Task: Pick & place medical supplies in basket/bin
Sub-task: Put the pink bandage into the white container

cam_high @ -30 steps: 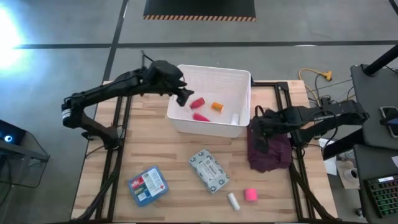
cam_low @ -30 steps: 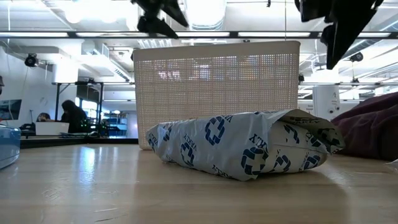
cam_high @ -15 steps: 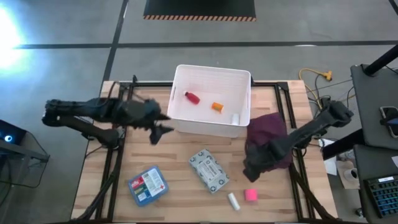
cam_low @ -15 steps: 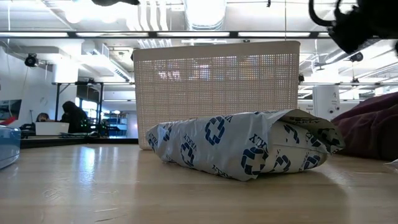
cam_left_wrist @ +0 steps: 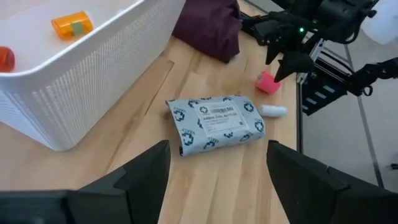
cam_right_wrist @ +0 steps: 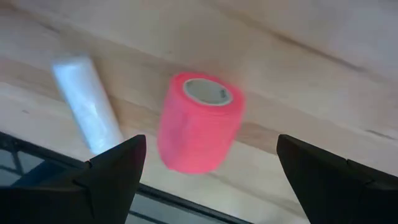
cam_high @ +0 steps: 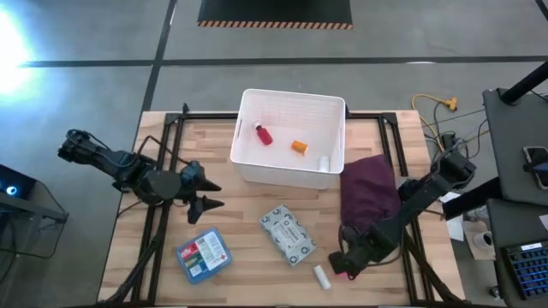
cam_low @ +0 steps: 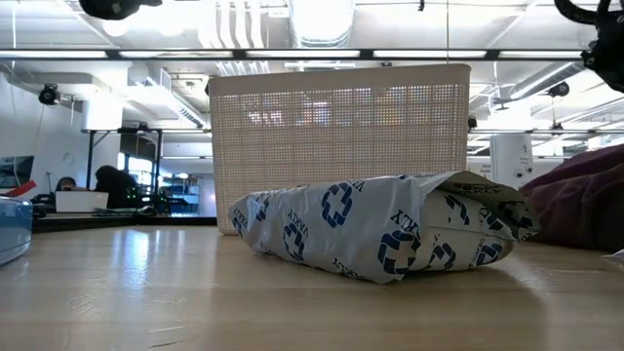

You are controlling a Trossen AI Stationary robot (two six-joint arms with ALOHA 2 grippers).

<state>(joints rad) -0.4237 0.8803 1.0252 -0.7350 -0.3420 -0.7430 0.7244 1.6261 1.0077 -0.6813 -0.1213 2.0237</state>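
Right gripper [cam_high: 346,262] low over the near right corner of the bench [cam_high: 248,231], jaws spread wide and holding nothing, with the pink roll [cam_right_wrist: 199,121] standing straight ahead between the two fingers [cam_right_wrist: 112,171] and partly hidden under them from above. Roll upright on one end, bore end facing up toward the wrist camera, so its short axis across the jaw gap; looks ready for a straight drop and squeeze. White roll [cam_right_wrist: 87,102] just beside the pink one, outside the jaw line, long axis roughly parallel to the fingers; a risk of being nudged if the approach drifts that way. Clearly the nearer arm for both rolls. Left gripper [cam_high: 205,195] on the other side of the bench, jaws also open and empty, aimed toward the patterned packet [cam_left_wrist: 214,121], which lies ahead of its jaws with the long side crosswise to them; blue first-aid box [cam_high: 204,254] just below and beside that gripper, nearer than the packet. Maroon cloth [cam_high: 370,195] between the right arm and the white bin [cam_high: 248,115], which already holds a red bottle [cam_high: 264,133], an orange bottle [cam_high: 299,146] and a small white item against its wall. Bin well behind the right jaws, so a carry back over the cloth is probably needed after the pick.
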